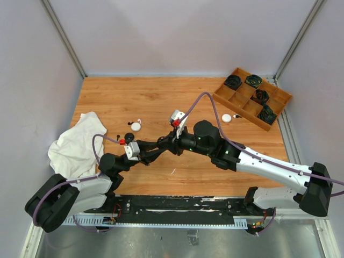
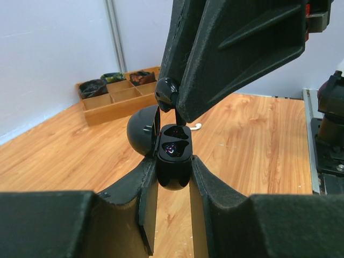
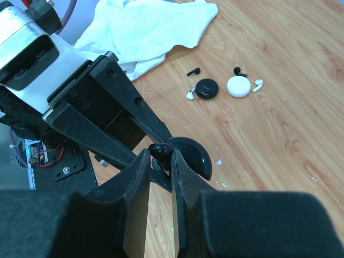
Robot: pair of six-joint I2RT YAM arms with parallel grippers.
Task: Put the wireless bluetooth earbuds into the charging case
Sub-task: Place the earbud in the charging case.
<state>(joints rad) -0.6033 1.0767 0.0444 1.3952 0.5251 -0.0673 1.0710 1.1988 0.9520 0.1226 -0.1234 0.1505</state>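
Left gripper: jaws clamped on the lower body of the open black charging case, 1 finger on each side. The case stands upright between them, with its lid swung back to the left of the jaws in the left wrist view.

Right gripper: jaws closed tight on 1 black earbud, pinched at the fingertips. The bud sits directly over the case mouth, just above the wells. Cannot tell whether its stem touches the case.

The 2 grippers meet tip to tip above the wooden table, near its middle.

Beyond the right jaws, well apart, on the table:
- 1 closed black case, with 1 white earbud just beside it
- 1 closed white case, with a 2nd white earbud just beside it
- 2 loose black earbuds behind those cases

White cloth: crumpled, further out past the same jaws.

Wooden compartment tray: far beyond the left jaws at the wall. It holds dark items, too small to identify.
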